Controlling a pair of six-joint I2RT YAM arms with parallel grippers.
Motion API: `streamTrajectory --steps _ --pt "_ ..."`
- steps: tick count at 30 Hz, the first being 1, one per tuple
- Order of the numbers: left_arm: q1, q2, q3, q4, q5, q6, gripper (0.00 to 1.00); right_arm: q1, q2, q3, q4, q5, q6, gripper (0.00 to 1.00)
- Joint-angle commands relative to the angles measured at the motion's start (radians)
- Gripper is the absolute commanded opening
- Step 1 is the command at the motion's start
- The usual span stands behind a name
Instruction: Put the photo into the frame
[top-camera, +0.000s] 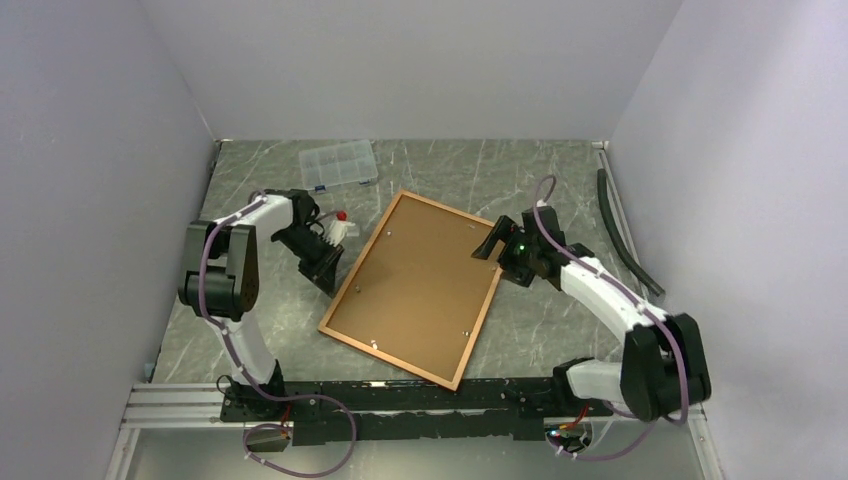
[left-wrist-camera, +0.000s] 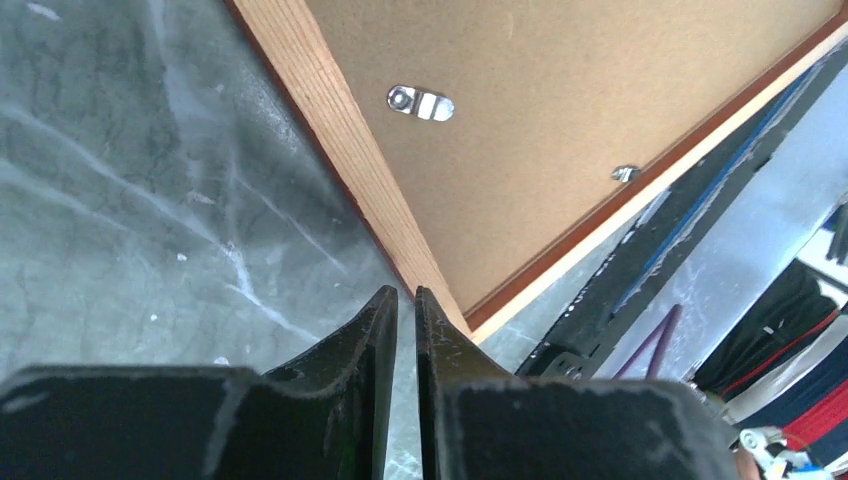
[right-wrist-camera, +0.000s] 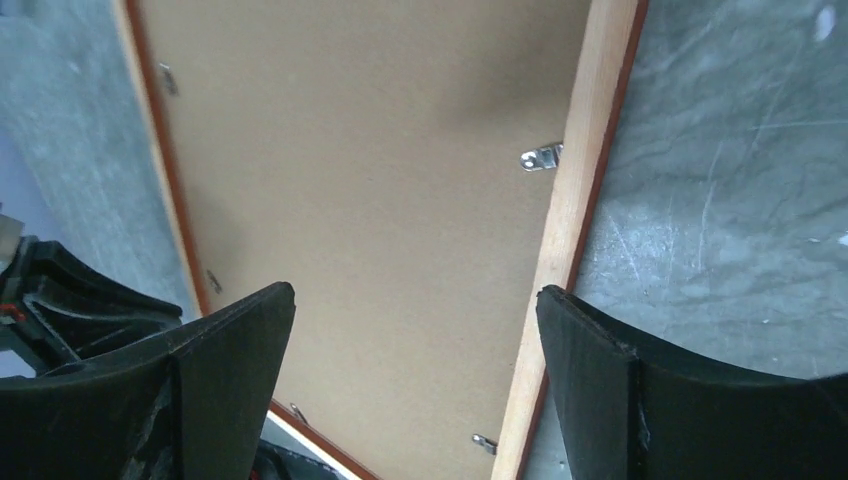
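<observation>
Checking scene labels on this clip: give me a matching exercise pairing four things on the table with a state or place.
1 left gripper
2 right gripper
3 clear compartment box
4 frame

A near the back wall
B jaws wide apart
C lying with its brown backing board up
D jaws nearly closed

Pairs: 1-D, 2-B, 3-A, 4-C
</observation>
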Motion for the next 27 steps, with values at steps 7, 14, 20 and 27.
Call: streamTrajectory --steps 7,14,20,27 --pt "0.047 -0.032 0.060 -0.024 0.154 -0.111 0.24 0.271 -0.077 0.071 0.140 0.069 0.048 0.88" --pt "0.047 0.079 0.064 0.014 0.181 -0.125 0.25 0.510 0.175 0.158 0.375 0.032 0.029 0.80" --pt "0.046 0.100 0.057 0.031 0.168 -0.106 0.25 0.596 0.402 0.305 0.457 -0.022 -0.011 0.76" --pt "0.046 0.111 0.034 0.047 0.182 -0.102 0.24 0.616 0.577 0.407 0.537 -0.107 -0.002 0.72"
